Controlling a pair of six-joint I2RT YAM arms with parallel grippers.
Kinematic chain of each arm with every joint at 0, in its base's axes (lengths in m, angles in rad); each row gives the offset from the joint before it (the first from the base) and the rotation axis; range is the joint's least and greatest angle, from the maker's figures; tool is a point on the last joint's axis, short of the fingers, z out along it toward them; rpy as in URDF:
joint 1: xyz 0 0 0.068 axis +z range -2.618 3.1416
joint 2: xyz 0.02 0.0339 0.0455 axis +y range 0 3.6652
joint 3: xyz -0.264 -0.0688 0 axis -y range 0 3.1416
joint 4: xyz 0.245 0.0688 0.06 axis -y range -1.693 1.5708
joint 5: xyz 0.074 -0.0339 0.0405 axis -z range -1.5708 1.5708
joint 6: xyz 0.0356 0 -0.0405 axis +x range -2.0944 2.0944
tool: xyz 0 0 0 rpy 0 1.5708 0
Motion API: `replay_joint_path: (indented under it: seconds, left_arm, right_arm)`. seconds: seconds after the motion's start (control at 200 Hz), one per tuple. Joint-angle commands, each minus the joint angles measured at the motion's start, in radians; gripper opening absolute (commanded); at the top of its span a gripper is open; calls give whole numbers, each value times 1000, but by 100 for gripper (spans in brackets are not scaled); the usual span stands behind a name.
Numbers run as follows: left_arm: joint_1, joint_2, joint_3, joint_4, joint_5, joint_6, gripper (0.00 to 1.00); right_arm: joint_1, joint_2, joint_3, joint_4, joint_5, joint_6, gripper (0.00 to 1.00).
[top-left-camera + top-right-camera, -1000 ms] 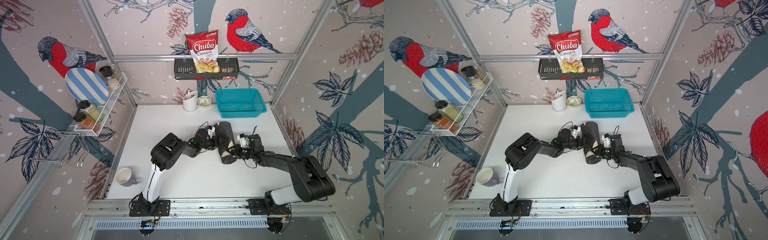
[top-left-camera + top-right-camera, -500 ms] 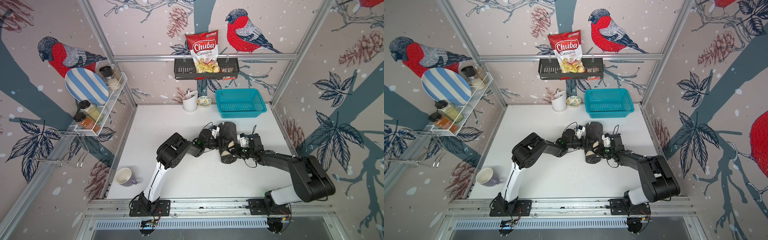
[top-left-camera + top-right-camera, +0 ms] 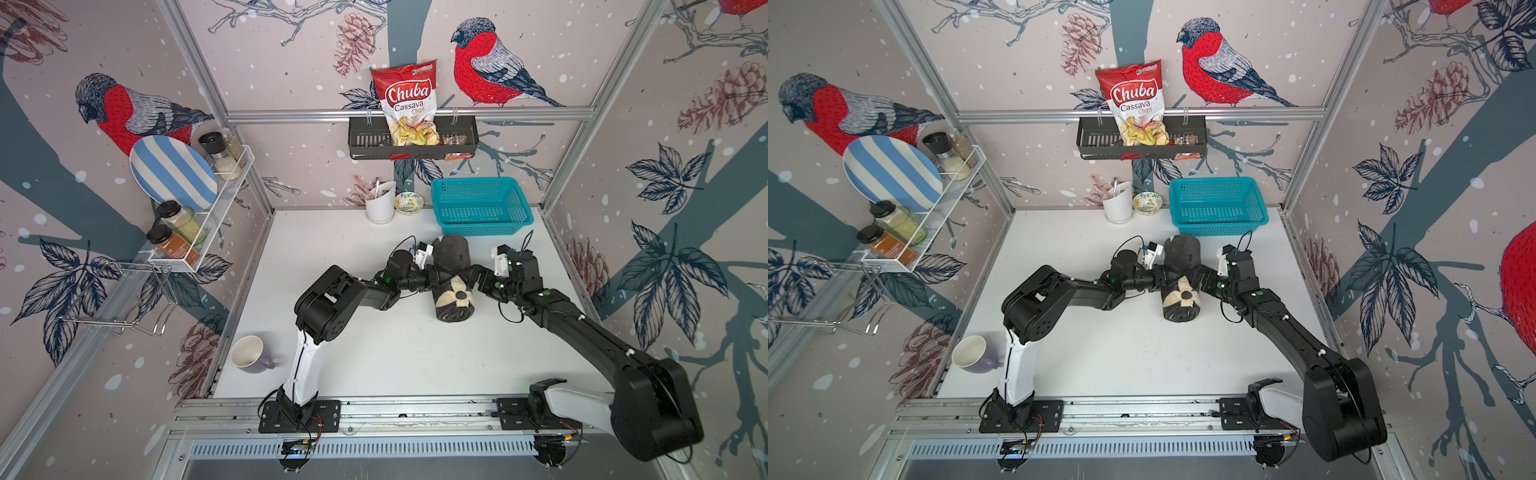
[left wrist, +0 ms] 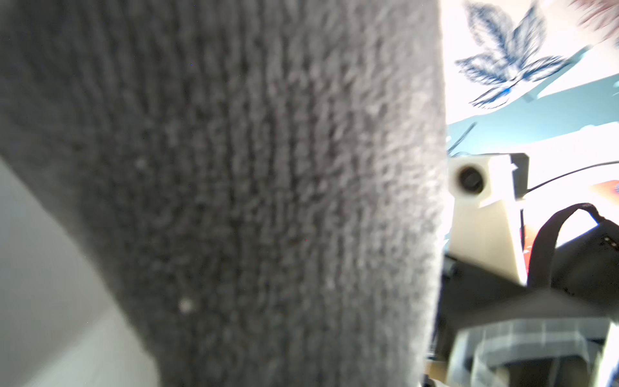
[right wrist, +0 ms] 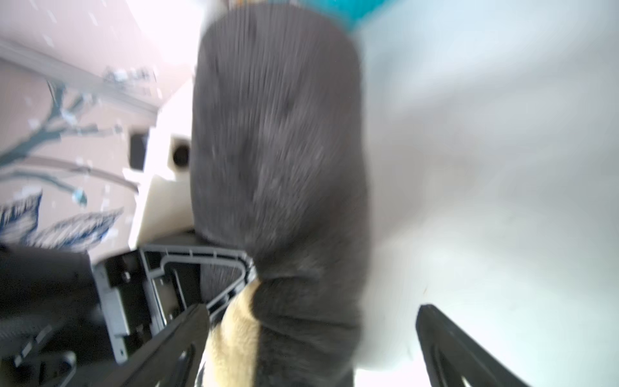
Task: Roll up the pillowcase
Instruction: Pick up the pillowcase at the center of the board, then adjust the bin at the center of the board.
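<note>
Left gripper holds rolled pillowcase (image 3: 451,278) above tabletop, blurred, crowding both wrist views.

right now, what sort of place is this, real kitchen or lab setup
Most likely a mock kitchen built as a robot test cell: wallpapered panels in an aluminium frame, a wire rack with spice jars and a striped plate, and a left arm and right arm bolted to a rail.

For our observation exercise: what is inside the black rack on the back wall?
A Chuba chips bag stands in the black rack, with small packets toward one end. Whatever lies behind the bag is hidden.
</note>
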Motion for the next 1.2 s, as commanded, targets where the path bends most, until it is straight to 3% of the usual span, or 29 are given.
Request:
replay_joint_path:
  seconds: [0.0,0.13,0.245,0.415,0.52,0.665,0.745,0.795,0.84,0.915,1.196]
  left_arm:
    - [39,-64,-21,61,36,15,31]
    - [85,-133,-48,37,36,22,32]
    - [111,-180,-50,-19,38,50,32]
    - [141,-223,-39,-70,30,68,32]
    - [153,-239,-30,-106,19,88,32]
    - [157,-248,-24,-130,5,100,32]
    - [165,-249,-22,-145,-2,109,32]
    - [168,-253,-25,-147,-8,109,32]
    - [172,-255,-27,-144,-13,109,32]
    - [176,-260,-28,-146,-15,110,32]
    - [198,-276,-36,-140,-3,115,33]
  right_arm:
    - [-28,-15,60,-59,234,-37,100]
    - [-102,64,175,-47,340,-50,100]
    - [-168,225,305,-29,383,-70,100]
    - [-264,505,557,-42,340,-113,99]
    - [-295,708,791,-119,316,-159,96]
    - [-301,953,1116,-244,340,-226,85]
    - [-300,1065,1272,-320,350,-266,71]
    - [-303,1122,1350,-367,348,-272,55]
    - [-310,1148,1381,-385,331,-258,44]
    - [-315,1160,1379,-397,298,-229,37]
    - [-258,1081,1253,-444,299,-210,35]
